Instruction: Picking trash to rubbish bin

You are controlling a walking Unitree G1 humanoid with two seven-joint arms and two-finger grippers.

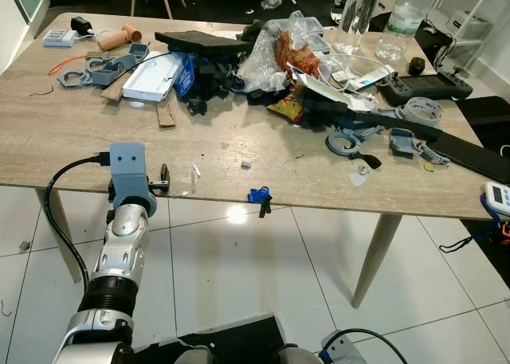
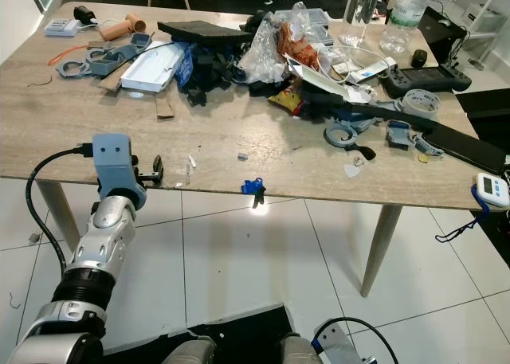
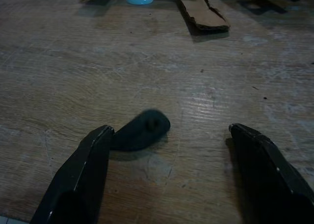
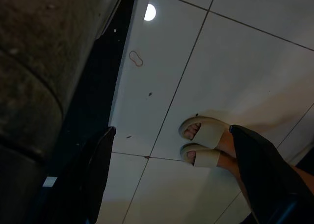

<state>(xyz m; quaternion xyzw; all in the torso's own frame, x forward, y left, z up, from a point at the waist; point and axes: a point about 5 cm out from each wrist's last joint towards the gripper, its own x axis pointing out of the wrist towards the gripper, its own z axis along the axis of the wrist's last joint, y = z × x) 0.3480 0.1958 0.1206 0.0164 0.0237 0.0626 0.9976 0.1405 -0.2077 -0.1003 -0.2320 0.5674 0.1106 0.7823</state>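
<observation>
My left gripper point(image 1: 162, 181) is open at the wooden table's point(image 1: 96, 153) front edge, fingers point(image 3: 86, 160) low over the top. A small dark piece point(image 3: 142, 131) lies on the wood between them, close to one finger; it is the black bit point(image 1: 164, 172) at the edge. A white scrap point(image 1: 196, 170), a grey crumb point(image 1: 246, 165) and a blue clip point(image 1: 257, 194) lie to its right. A heap of crumpled plastic and snack wrappers point(image 1: 283, 57) fills the table's middle back. My right gripper point(image 4: 171, 130) hangs open over the tiled floor.
A person's sandalled feet point(image 4: 203, 140) stand on the tiles under my right gripper. A glass vase point(image 1: 356, 17), a bottle point(image 1: 401, 29), a black controller point(image 1: 426, 85), a tape roll point(image 1: 422, 109) and grey clamps point(image 1: 84, 73) crowd the table. Its leg point(image 1: 374, 256) slants at right.
</observation>
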